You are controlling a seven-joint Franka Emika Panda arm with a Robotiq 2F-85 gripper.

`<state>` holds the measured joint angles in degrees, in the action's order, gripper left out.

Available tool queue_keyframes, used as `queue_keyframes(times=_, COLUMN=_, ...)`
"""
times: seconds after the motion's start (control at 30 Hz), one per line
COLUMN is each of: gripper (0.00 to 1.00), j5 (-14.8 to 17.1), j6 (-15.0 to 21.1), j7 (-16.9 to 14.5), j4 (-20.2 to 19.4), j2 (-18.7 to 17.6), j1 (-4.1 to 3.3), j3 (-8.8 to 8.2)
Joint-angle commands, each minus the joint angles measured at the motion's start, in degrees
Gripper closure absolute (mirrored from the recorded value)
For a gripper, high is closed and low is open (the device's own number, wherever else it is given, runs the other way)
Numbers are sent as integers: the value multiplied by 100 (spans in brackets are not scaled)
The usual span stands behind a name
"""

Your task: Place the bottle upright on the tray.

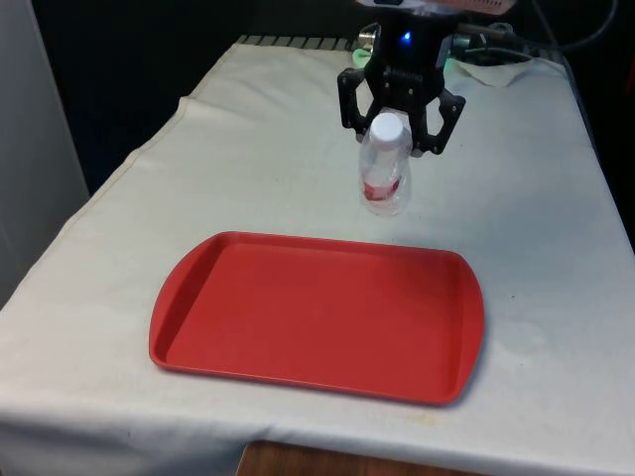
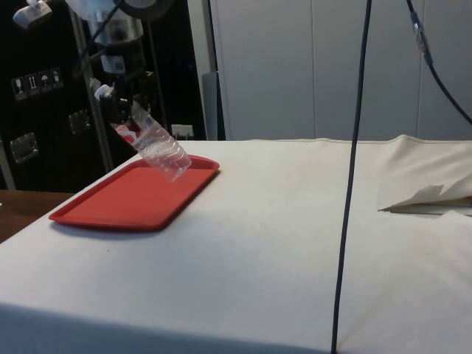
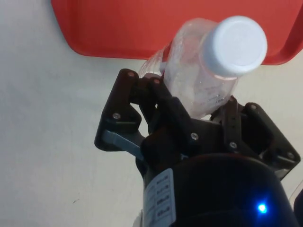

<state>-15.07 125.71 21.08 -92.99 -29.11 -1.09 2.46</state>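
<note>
A clear plastic bottle (image 1: 385, 177) with a white cap and a red label hangs tilted in my gripper (image 1: 393, 137), which is shut on its neck end. In the side view the bottle (image 2: 159, 145) slopes down from the gripper (image 2: 114, 114), its base low over the far edge of the red tray (image 2: 125, 199). The tray (image 1: 317, 307) lies flat with nothing on it, nearer the table's front. In the wrist view the black fingers (image 3: 156, 97) clamp the bottle (image 3: 203, 80) just below the cap, with the tray's rim (image 3: 118, 28) beyond.
White cloth covers the table, with a raised fold (image 2: 428, 195) off to one side. A dark cable (image 2: 352, 162) hangs down across the side view. Crumpled cloth (image 1: 496, 67) lies by the robot's base. The table's front edge (image 1: 327, 458) runs just past the tray.
</note>
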Motion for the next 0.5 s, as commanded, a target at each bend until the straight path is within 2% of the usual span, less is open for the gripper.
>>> queue_keyframes(times=0.0, gripper=100, j5=-29, j6=46, j7=92, j4=17, j2=-17, j1=-23, j3=-23)
queue_keyframes(times=0.03, gripper=100, j5=-6, j6=17, j7=40, j4=0, j2=0, j1=0, j3=0)
queue_keyframes(times=0.07, gripper=100, j5=-40, j6=80, j7=178, j4=17, j2=-17, j1=-29, j3=-23)
queue_keyframes(times=0.27, gripper=100, j5=-138, j6=223, j7=498, j4=11, j2=-29, j1=-57, j3=-29)
queue_keyframes(times=0.33, gripper=100, j5=-97, j6=160, j7=413, j4=0, j2=-11, j1=-29, j3=0)
queue_keyframes(times=0.37, gripper=100, j5=-178, j6=269, j7=596, j4=11, j2=-29, j1=-63, j3=-34)
queue_keyframes(times=0.47, gripper=100, j5=-246, j6=344, j7=745, j4=11, j2=-34, j1=-74, j3=-34)
